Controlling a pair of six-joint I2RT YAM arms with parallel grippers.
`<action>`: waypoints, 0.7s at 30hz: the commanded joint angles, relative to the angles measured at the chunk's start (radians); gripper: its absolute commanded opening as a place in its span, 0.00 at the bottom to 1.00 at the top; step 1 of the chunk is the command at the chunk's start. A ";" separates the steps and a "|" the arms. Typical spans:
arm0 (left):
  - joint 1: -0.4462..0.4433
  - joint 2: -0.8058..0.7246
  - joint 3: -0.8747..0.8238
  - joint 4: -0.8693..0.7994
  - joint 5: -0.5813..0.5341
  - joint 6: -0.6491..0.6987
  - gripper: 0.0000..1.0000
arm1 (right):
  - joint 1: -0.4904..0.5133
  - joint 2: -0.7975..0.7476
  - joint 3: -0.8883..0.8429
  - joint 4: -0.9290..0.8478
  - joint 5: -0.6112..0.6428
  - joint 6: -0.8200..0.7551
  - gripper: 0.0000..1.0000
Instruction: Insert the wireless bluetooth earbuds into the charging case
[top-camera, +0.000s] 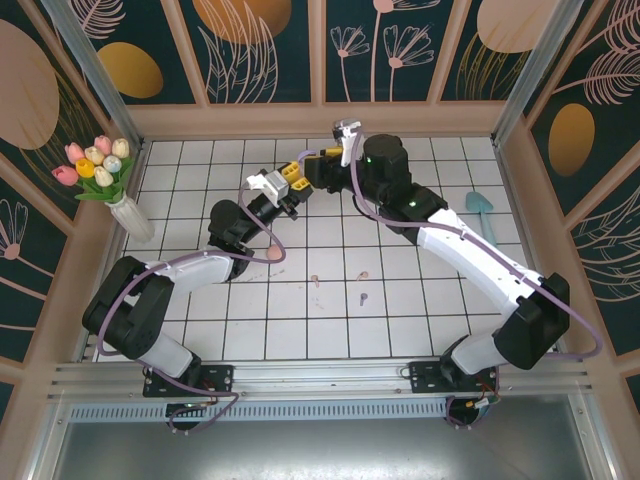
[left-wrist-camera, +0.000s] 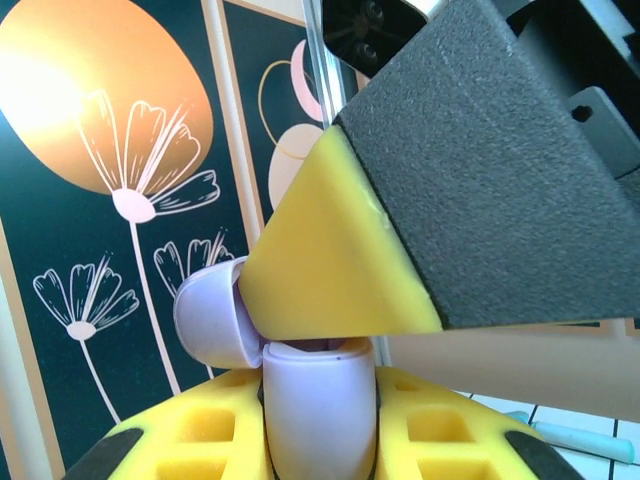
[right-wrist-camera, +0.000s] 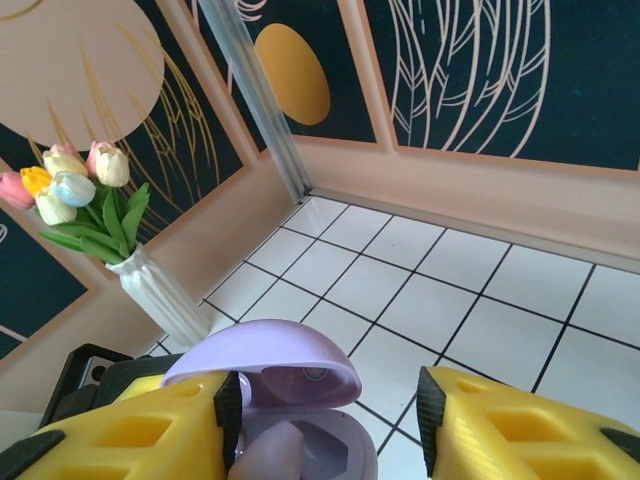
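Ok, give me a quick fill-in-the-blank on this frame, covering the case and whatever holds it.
1. The left gripper is shut on the ___ charging case.
2. Its lid stands ___.
3. The white vase holds ___.
Missing words: purple; open; tulips.

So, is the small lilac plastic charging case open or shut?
Open: the lilac charging case has its domed lid swung up, showing the inside.

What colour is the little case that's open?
Pale purple all over. The charging case shows best in the right wrist view.
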 joint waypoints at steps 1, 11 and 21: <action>-0.013 0.011 -0.008 0.111 0.037 -0.037 0.00 | -0.011 0.022 0.042 -0.022 -0.045 0.050 0.53; -0.014 0.025 0.005 0.076 0.038 -0.069 0.00 | -0.015 0.046 0.086 -0.063 -0.058 0.070 0.56; -0.014 0.022 0.023 -0.034 0.042 -0.087 0.00 | -0.015 0.084 0.102 -0.186 0.053 0.011 0.57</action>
